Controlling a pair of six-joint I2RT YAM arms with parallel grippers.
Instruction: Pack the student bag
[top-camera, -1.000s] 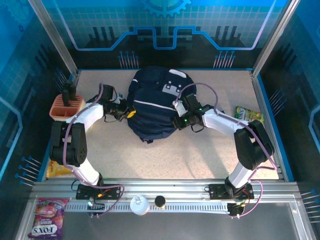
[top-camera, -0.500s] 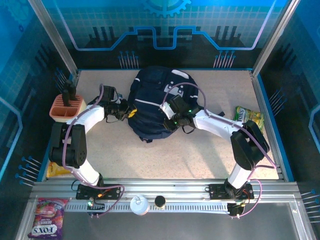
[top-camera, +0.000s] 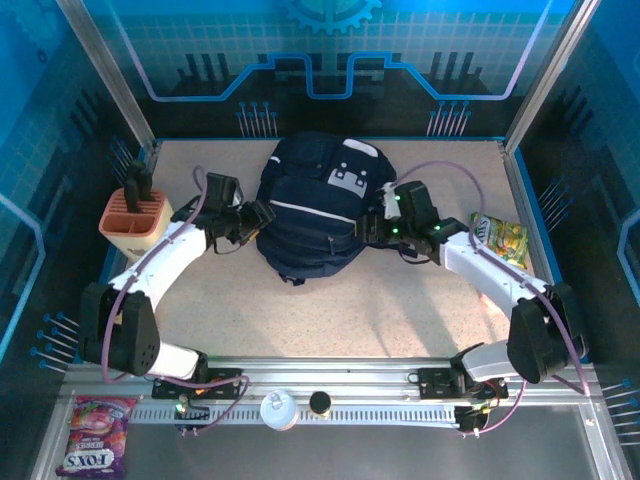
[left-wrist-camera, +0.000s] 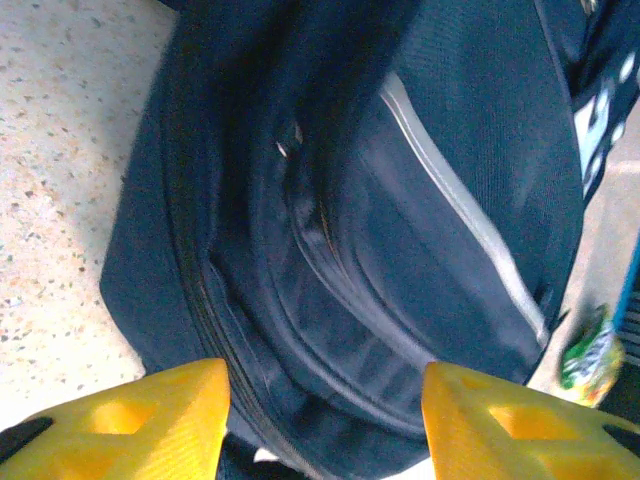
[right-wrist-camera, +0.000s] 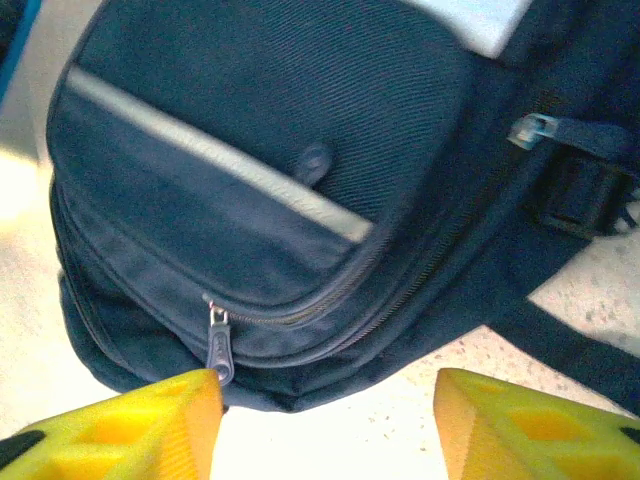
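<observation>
**Desk:** Where is the bag?

**Operator:** The large navy fabric student bag with thin white stripes (top-camera: 305, 215) lies flat toward the back of the speckled beige bench (top-camera: 400, 310). One of my arms is on each side of it.

**Desk:** And the hands?

**Operator:** Both are spread and gripping nothing. My left hand (top-camera: 258, 217) sits at the bag's left edge, its yellow fingers (left-wrist-camera: 150, 415) apart and the fabric just ahead of them. My right hand (top-camera: 372, 228) sits at the right edge. A grey zip pull (right-wrist-camera: 218, 345) hangs just beside one of its fingers but is not pinched.

**Desk:** How far along are you?

**Operator:** My right wrist camera shows the front pocket's zip drawn only partway. The bag looks plump, so I judge something is already in it, but I cannot see inside. A green snack packet (top-camera: 500, 238) lies on the bench well to the right of the bag. A salmon-coloured plastic caddy (top-camera: 132, 215) stands near the left edge. If either belongs in the bag, I would have to open a compartment further first, so packing is not finished.
</observation>
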